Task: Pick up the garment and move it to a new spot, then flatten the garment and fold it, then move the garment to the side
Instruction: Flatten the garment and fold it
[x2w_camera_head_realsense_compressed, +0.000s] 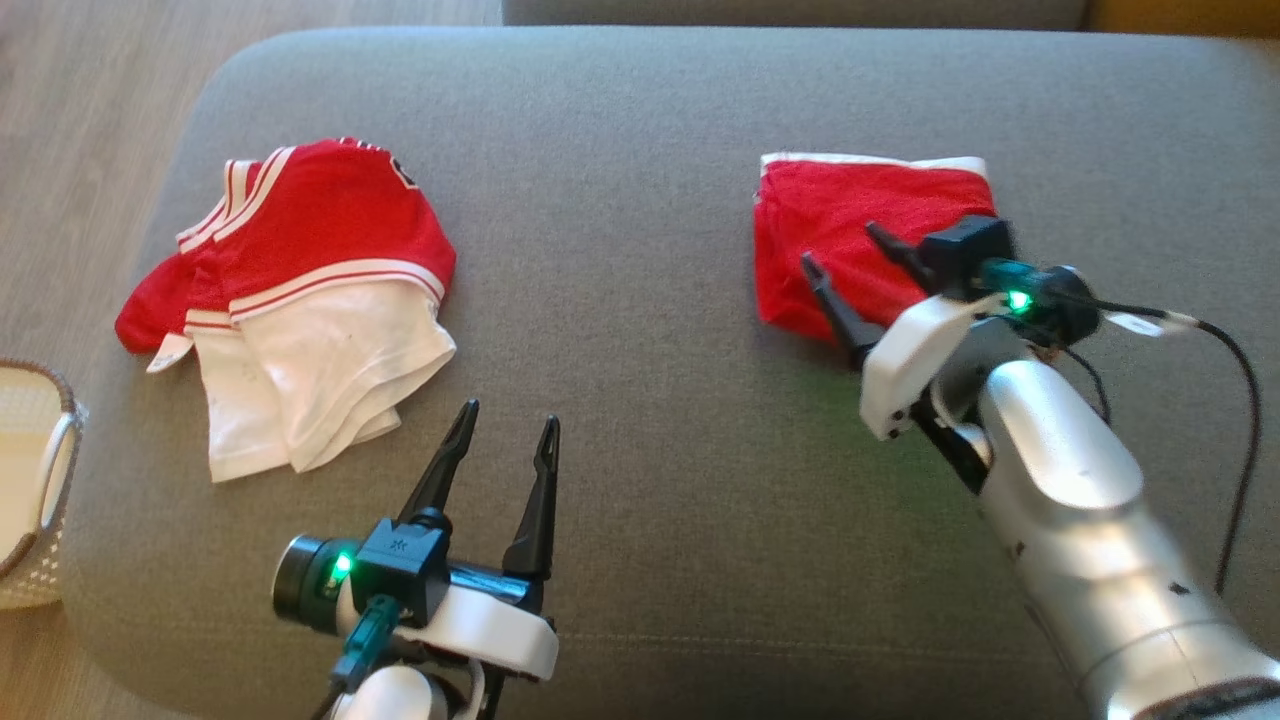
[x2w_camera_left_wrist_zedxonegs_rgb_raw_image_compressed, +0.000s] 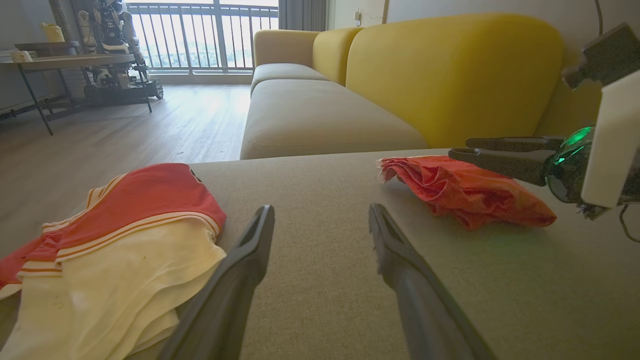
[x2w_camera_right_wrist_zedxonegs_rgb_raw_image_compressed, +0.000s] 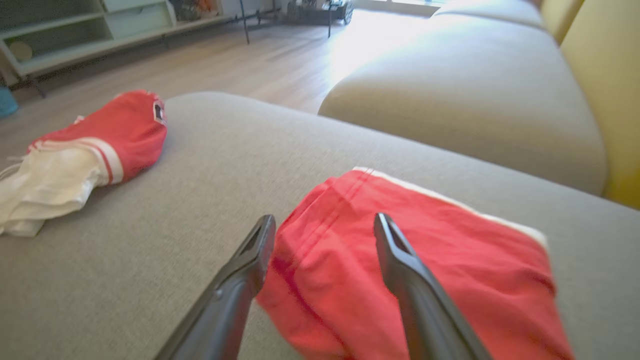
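Red garment (x2w_camera_head_realsense_compressed: 850, 225) beneath wide-spread right fingers (x2w_camera_head_realsense_compressed: 838, 312); left fingers (x2w_camera_head_realsense_compressed: 440, 470) wide, empty

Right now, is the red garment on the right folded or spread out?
Folded. The red garment lies as a compact rectangle on the grey cushion, with stacked layers showing at its edge.

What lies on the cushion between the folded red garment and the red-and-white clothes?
Nothing: in the head view that stretch of the grey cushion is bare between the folded red garment and the red-and-white clothes.
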